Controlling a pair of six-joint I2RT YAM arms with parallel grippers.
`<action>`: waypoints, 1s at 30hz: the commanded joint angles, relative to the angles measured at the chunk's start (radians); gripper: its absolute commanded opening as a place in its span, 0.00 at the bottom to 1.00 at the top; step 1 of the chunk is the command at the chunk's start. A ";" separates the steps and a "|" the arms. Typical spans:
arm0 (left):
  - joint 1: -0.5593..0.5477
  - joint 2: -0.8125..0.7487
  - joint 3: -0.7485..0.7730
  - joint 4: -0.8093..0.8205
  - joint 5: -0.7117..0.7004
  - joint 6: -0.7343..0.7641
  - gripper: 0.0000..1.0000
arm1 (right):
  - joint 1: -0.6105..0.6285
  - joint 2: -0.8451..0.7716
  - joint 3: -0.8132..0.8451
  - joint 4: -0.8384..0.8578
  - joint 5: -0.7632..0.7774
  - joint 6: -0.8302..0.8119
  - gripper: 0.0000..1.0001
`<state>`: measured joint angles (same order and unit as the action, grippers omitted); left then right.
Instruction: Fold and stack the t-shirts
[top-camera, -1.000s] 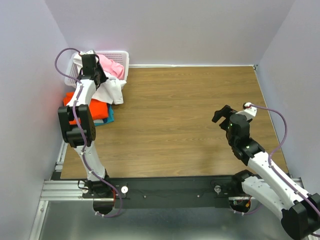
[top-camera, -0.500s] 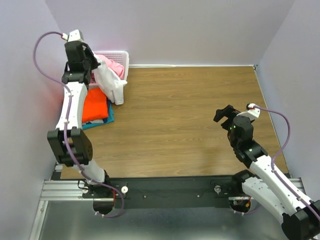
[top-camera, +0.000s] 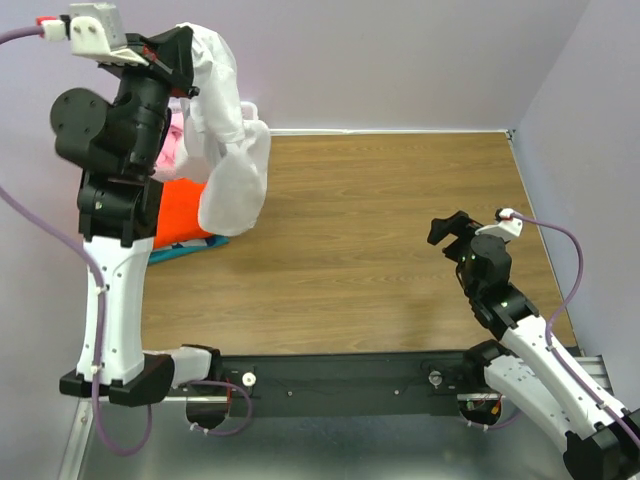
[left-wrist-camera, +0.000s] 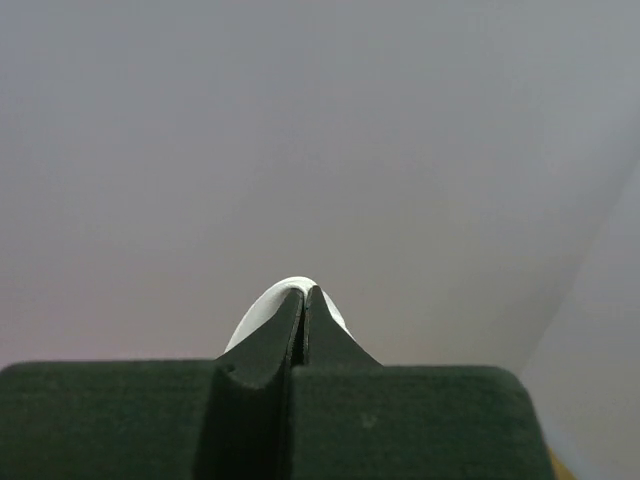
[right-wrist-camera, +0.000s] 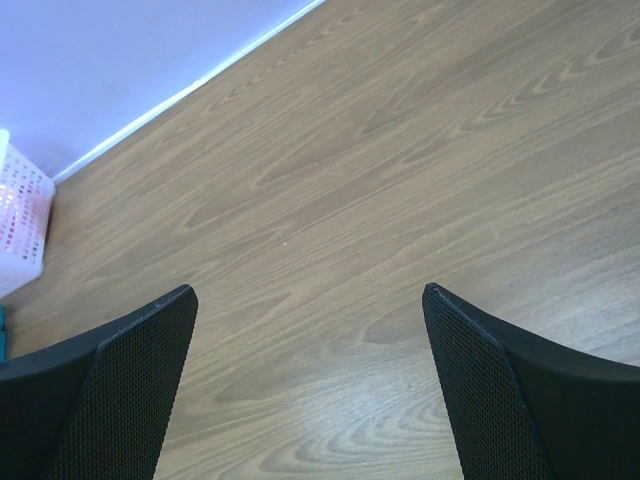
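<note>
Nearest me, the right gripper hovers over the wooden table, jaws spread wide and holding nothing. Farther left, the left gripper pinches the white t-shirt, which dangles above the orange t-shirt and the teal t-shirt. The pink t-shirt sits in the basket.

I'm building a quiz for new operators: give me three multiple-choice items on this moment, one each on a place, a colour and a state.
1. Where is the white t-shirt? A spread mid-table; B hanging from the left claw; C on the floor.
2. What colour lies on the teal t-shirt? A orange; B black; C yellow.
3. The right claw is: A open, empty; B shut on cloth; C out of view.
Answers: B, the shut claw pinches it aloft; A, the orange t-shirt covers the teal; A, jaws apart, nothing between.
</note>
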<state>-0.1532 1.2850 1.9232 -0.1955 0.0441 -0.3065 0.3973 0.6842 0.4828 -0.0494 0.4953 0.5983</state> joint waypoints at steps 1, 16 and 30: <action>-0.055 -0.059 -0.010 0.095 0.131 0.004 0.00 | -0.002 -0.003 -0.015 0.003 -0.017 0.015 1.00; -0.502 -0.088 -0.313 0.358 0.231 -0.011 0.00 | -0.002 -0.035 -0.021 0.002 -0.011 0.009 1.00; -0.585 0.029 -0.819 0.535 -0.139 -0.170 0.00 | -0.003 -0.040 -0.033 0.003 -0.031 0.037 1.00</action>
<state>-0.7364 1.2583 1.1339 0.2848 0.0765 -0.4210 0.3977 0.6399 0.4664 -0.0490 0.4812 0.6163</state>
